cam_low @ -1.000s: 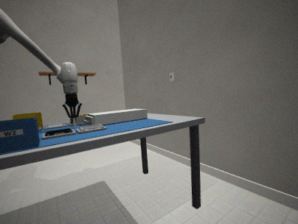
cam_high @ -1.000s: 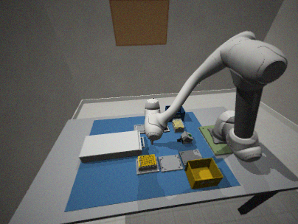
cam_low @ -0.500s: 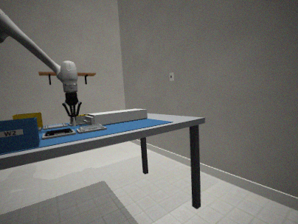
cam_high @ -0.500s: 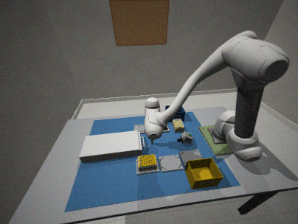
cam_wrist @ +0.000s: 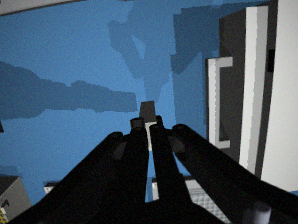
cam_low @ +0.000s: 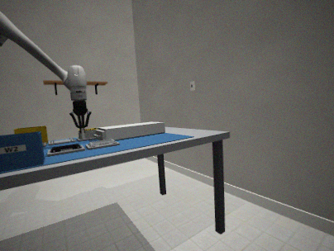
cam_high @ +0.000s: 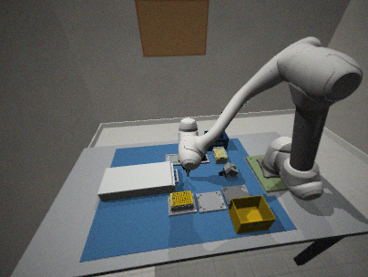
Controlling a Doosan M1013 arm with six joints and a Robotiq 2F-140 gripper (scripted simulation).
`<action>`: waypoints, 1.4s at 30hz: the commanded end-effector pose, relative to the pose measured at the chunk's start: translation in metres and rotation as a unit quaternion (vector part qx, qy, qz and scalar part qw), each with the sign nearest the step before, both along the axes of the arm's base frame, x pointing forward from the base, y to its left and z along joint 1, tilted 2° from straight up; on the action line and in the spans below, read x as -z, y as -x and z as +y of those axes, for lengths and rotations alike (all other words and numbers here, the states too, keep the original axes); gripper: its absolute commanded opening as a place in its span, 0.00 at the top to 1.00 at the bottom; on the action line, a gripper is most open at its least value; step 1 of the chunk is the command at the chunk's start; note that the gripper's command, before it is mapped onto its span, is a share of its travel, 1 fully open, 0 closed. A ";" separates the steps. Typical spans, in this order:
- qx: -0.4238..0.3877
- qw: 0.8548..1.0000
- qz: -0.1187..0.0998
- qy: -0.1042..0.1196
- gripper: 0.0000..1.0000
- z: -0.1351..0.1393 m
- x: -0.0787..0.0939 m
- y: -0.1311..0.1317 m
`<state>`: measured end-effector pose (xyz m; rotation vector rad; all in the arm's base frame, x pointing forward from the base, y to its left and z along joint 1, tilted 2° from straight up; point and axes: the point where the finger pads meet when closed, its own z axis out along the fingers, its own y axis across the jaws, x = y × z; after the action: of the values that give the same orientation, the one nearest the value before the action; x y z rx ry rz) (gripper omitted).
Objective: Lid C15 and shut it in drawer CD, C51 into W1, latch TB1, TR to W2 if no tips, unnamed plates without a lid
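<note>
My gripper [cam_high: 188, 172] is shut and empty, pointing down a little above the blue mat, just right of the cooler CD [cam_high: 137, 179]. In the wrist view the closed fingertips [cam_wrist: 147, 122] hang over bare mat, with CD's drawer handle [cam_wrist: 220, 102] to their right. The drawer looks shut against the housing. The tip rack TR [cam_high: 182, 200] holds yellow tips in its nest at the front. The tip box TB1 [cam_high: 219, 154] sits between the blue bin W2 [cam_high: 219, 139] and the green key DONE [cam_high: 230, 170]. The yellow bin W1 [cam_high: 251, 213] stands at the front right. I see no plate on the two grey nests [cam_high: 210, 200] next to TR.
A flat nest [cam_high: 173, 159] lies behind my gripper, partly hidden by the wrist. The arm's base [cam_high: 296, 178] stands on a green plate at the right. In the side view, W2 [cam_low: 18, 150] is at the near left and my gripper [cam_low: 81, 124] hangs beside the cooler [cam_low: 132, 130].
</note>
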<state>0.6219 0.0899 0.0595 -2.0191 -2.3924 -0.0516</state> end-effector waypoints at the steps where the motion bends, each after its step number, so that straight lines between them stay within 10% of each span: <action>1: 0.000 1.000 0.000 0.000 1.00 0.000 -0.004 0.000; 42: 0.000 1.000 0.000 0.000 1.00 -0.002 -0.051 0.001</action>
<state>0.6213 0.0883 0.1076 -2.0191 -2.3924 -0.0516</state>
